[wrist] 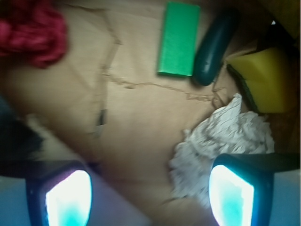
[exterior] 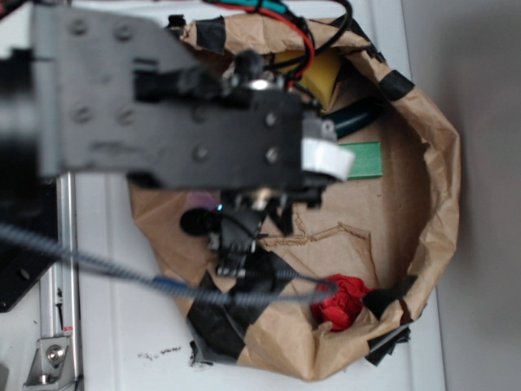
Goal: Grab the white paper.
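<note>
In the wrist view the white paper is an off-white crumpled wad lying on the brown paper, at the lower right. My gripper is open above it. The right finger overlaps the wad's right part, while the left finger stands far off over bare brown paper. Only the wad's left part lies just inside the right finger, and nothing is gripped. In the exterior view the arm covers the white paper, and the gripper hangs over the middle of the brown paper.
A green block, a dark green oblong object and a yellow sponge lie beyond the wad. A red wad sits apart. The brown paper's taped, raised rim surrounds everything.
</note>
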{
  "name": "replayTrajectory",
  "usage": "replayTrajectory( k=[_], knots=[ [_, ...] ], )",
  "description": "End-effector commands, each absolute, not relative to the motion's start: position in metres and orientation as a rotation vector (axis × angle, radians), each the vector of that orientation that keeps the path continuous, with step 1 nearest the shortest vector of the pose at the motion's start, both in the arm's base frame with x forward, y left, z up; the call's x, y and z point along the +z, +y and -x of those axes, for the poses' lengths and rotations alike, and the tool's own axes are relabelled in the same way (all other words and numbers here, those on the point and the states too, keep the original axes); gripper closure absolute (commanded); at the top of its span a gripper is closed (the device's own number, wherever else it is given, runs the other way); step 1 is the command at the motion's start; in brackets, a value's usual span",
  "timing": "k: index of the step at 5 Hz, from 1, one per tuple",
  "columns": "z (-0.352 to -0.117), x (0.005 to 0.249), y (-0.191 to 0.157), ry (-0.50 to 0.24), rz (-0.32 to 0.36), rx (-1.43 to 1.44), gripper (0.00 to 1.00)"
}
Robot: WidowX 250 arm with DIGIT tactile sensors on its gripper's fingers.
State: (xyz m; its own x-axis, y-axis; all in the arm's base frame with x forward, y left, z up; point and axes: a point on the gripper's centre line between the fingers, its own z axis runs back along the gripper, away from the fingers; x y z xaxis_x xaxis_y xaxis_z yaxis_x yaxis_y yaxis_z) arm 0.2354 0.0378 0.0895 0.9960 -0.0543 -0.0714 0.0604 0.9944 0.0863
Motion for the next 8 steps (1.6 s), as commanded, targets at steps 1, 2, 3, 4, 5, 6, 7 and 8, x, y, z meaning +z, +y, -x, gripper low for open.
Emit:
replayTrajectory(
  k=[1, 2, 3, 4, 5, 6, 7, 8],
  knots=[
    [-0.238, 0.096, 0.043, 0.036, -0.095, -0.054, 0.00],
    [-0.238, 0.096, 0.043, 0.036, -0.095, -0.054, 0.00],
    [-0.247, 0.048, 0.061, 0.087, -0.206, -0.038, 0.00],
    [-0.244, 0.027, 0.079, 0.130, -0.210, -0.012, 0.00],
    [-0.233, 0.033, 0.078, 0.120, -0.181, -0.029, 0.00],
    [-0.222, 0.029, 0.083, 0.130, -0.210, -0.018, 0.00],
    [-0.215, 0.017, 0.090, 0.145, -0.255, 0.010, 0.28],
    [-0.212, 0.016, 0.089, 0.142, -0.275, 0.022, 1.00]
  ],
)
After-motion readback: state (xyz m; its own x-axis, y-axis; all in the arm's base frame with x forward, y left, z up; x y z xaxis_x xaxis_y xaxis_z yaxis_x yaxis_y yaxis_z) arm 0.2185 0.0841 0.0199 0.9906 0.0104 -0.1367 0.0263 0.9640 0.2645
